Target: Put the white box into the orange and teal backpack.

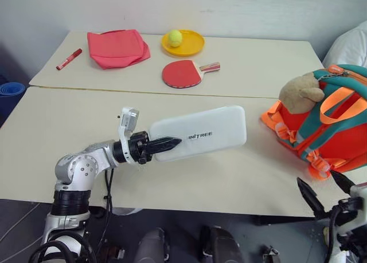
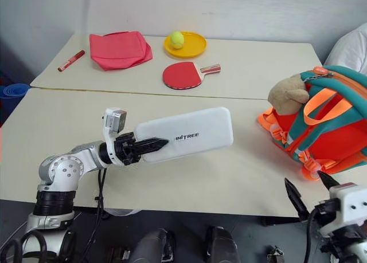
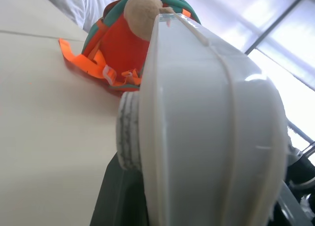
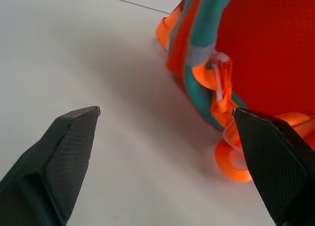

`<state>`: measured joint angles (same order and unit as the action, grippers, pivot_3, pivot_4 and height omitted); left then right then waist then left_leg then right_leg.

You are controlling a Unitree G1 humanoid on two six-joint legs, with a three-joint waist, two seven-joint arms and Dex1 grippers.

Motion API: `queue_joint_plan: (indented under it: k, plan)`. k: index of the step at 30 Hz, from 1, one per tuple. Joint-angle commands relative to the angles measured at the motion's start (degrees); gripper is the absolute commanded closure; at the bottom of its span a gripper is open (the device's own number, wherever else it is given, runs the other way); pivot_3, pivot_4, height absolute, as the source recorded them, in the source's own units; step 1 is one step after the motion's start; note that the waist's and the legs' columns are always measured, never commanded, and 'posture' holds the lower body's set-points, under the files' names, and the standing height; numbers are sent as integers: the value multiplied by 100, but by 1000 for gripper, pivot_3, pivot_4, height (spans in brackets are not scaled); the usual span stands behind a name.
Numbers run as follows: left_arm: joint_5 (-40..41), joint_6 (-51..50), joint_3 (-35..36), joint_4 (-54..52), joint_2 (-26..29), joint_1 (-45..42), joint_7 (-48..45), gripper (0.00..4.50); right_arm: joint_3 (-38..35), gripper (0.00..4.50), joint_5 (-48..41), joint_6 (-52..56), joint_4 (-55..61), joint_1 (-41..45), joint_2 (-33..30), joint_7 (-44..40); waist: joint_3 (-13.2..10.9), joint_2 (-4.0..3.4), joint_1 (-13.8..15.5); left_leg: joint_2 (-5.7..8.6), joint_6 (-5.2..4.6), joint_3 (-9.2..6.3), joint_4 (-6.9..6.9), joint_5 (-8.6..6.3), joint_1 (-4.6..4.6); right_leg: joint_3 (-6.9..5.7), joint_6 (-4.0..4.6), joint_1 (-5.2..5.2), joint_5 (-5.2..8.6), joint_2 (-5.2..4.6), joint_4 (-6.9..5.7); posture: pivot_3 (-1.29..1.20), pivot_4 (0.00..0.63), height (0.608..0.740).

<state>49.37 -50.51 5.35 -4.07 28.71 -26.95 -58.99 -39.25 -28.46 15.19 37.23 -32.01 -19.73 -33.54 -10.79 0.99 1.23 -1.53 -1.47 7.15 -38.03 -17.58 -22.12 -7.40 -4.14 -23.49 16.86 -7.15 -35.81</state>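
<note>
My left gripper (image 1: 166, 144) is shut on one end of the white box (image 1: 200, 132), a flat white case with dark lettering held above the table, its far end aimed toward the orange and teal backpack (image 1: 332, 125). The backpack stands at the table's right edge with a tan plush bear (image 1: 301, 91) on its side. In the left wrist view the white box (image 3: 206, 127) looms close, the backpack (image 3: 118, 44) beyond it. My right gripper (image 1: 325, 188) stands open at the table's front right corner, just before the backpack's orange straps (image 4: 231, 162), with nothing between its fingers.
On the far table lie a pink-red cloth pouch (image 1: 117, 47), a red marker (image 1: 69, 59), a yellow plate (image 1: 192, 45) with a tennis ball (image 1: 175, 38), and a red table-tennis bat (image 1: 184, 74). A seam (image 1: 143, 91) joins the two tables. White fabric (image 1: 350, 45) shows behind the backpack.
</note>
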Motion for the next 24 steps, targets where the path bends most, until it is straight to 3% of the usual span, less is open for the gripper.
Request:
queue_joint_plan:
  k: [1, 6, 10, 11, 14, 20, 24]
  plan:
    - [-410, 854, -230, -75, 99, -130, -618, 3280, -207, 31, -302, -46, -248, 409, -380, 2, 1, -3, -15, -1, -3, 3, 0, -1, 1, 2, 0, 0, 0, 0, 0, 0, 150, 740]
    - [-717, 1381, -358, 199, 128, -237, -946, 3280, 232, 31, -180, -84, -1633, 1865, -1199, -217, 0, -3, -57, 0, -16, 5, -5, -1, 0, 0, 0, 0, -1, -1, -1, 0, 150, 740]
    - [-698, 1279, -286, 8, 468, 44, -1125, 3280, 583, 31, -174, -348, -3014, 3187, -1570, -592, -7, -15, -103, -6, -13, 2, -1, 2, -3, -6, 5, -3, 2, 11, -2, 0, 150, 740]
    - [-660, 1188, -266, -46, 575, 127, -1141, 3280, 688, 202, -216, -325, -3150, 3391, -1604, -692, -11, -24, -116, -5, -14, 3, -1, 4, -4, -6, 5, -3, 2, 12, -1, 0, 150, 740]
    - [-527, 1010, -105, -124, 743, 297, -1053, 3280, 1044, 896, -225, -289, -3421, 3854, -1702, -974, -12, -25, -128, -13, -12, 2, -3, 7, -8, -6, 4, -2, 3, 27, -5, 0, 150, 740]
    - [-252, 839, 553, -58, 791, 584, -668, 3280, 1694, 3006, -455, 55, -3290, 4513, -1640, -1348, -13, -26, -137, -11, -17, 1, -14, 9, -6, 0, 0, -1, 0, 12, -8, 0, 150, 740]
    - [-94, 724, 977, 266, 910, 704, -710, 3280, 2284, 4359, -795, 535, -2524, 4776, -1409, -1330, -13, -27, -167, -14, -12, 0, -7, 9, -6, -3, 0, -3, 0, 13, -7, 0, 150, 740]
